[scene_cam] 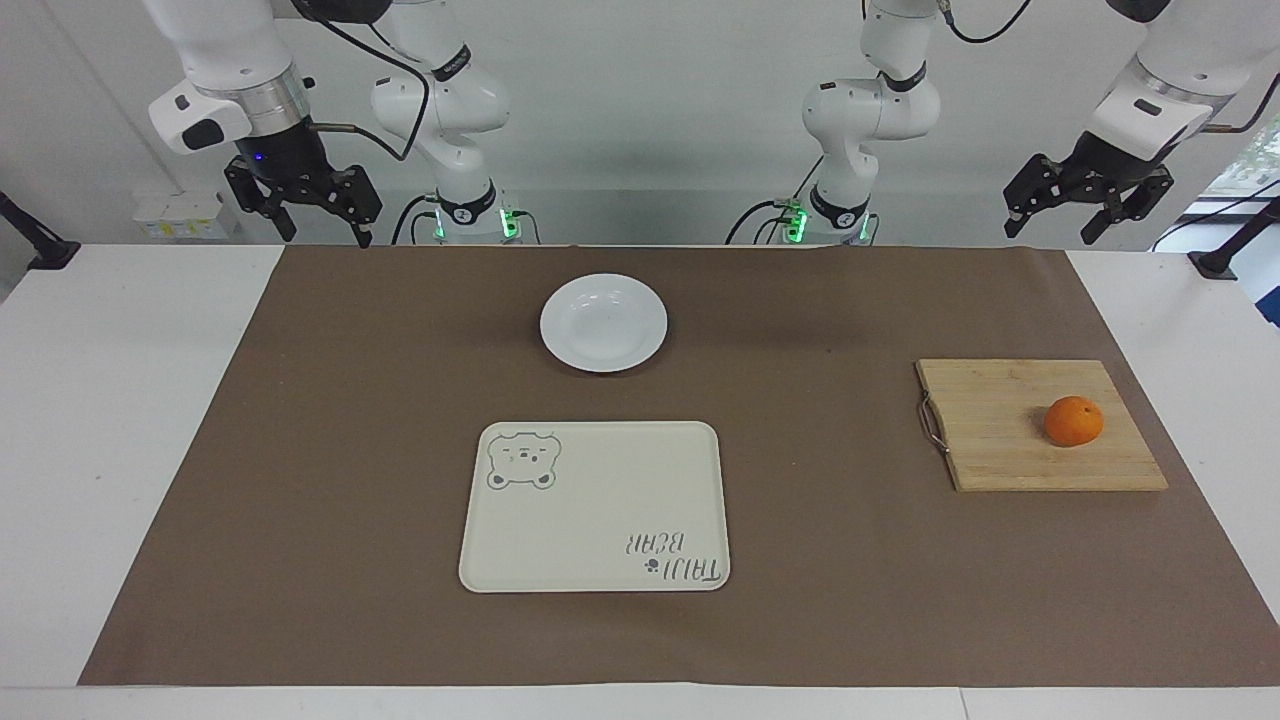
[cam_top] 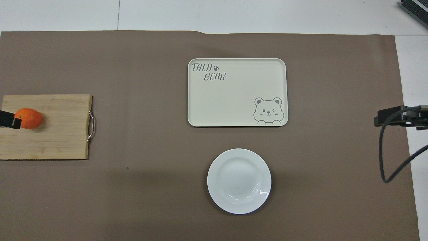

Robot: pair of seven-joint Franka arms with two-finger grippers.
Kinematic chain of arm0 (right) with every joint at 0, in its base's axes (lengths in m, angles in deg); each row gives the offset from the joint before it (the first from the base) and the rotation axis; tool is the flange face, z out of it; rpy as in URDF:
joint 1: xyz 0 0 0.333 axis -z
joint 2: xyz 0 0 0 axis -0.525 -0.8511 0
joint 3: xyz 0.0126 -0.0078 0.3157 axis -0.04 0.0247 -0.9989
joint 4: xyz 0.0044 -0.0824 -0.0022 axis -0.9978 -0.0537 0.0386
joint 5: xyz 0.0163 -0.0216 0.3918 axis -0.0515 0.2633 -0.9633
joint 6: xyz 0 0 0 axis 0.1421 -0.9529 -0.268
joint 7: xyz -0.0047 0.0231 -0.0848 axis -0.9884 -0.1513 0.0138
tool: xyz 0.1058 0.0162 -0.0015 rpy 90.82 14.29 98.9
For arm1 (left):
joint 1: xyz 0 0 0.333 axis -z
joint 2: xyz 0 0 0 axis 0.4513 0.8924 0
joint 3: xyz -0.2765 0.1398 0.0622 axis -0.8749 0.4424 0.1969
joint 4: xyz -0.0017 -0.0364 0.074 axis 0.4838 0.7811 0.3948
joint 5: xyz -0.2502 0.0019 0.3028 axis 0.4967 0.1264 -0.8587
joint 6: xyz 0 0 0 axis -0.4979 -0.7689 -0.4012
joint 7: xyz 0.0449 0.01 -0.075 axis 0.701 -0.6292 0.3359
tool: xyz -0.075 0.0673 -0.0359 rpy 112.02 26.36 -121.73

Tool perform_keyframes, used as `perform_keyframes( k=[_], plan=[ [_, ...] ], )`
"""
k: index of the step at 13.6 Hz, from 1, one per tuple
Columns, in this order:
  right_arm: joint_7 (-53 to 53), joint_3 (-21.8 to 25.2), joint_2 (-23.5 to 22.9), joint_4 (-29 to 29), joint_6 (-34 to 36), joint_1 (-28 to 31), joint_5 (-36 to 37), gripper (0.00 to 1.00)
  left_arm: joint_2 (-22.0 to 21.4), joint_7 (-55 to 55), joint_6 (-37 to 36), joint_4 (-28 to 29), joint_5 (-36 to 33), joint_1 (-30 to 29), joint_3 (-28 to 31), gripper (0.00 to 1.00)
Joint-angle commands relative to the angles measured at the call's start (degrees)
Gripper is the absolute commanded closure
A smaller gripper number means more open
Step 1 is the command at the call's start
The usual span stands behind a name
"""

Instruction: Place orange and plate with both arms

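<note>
- Orange (scene_cam: 1073, 420) sits on wooden cutting board (scene_cam: 1040, 425), toward L arm's end of the tabletop (scene_cam: 120, 420); on the part of the board away from its metal handle (scene_cam: 932, 422).
- Plate (scene_cam: 604, 322) lies flat on brown mat (scene_cam: 350, 450), mid-table, nearer to the robots than the cream bear tray (scene_cam: 595, 507); plate and tray apart, nothing on either.
- Tray: bear print in one corner, "TAIJI BEAR" lettering in the corner diagonal to it; right way up in overhead view.
- Board and orange well apart from plate and tray.
- Left gripper (scene_cam: 1085, 215) hangs in the air midway between the table's long edges, L arm's end; fingers spread apart, grasping nothing. In overhead view a black tip of it (cam_top: 10, 119) overlaps the orange, but facing view shows it raised well clear, no contact.
- Right gripper (scene_cam: 320, 215) hangs raised over the mat at R arm's end, midway between the long edges; fingers spread, released, nothing in them. Overhead view shows only its tip (cam_top: 391, 115) plus a cable (cam_top: 384, 157).
- Both arms upright at their bases, waiting.
</note>
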Motion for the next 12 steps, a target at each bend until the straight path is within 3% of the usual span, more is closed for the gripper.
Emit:
perform_keyframes(
  k=[1, 12],
  plan=[
    [1.6, -0.1, 0.0, 0.0, 0.0, 0.4, 0.4, 0.00, -0.7, -0.4, -0.1, 0.4, -0.1, 1.2, 0.5, 0.00],
    [1.5, 0.0, 0.3, -0.5, 0.1, 0.4, 0.4, 0.00, -0.7, 0.1, 0.3, 0.4, 0.0, 1.3, 0.4, 0.00]
  ],
)
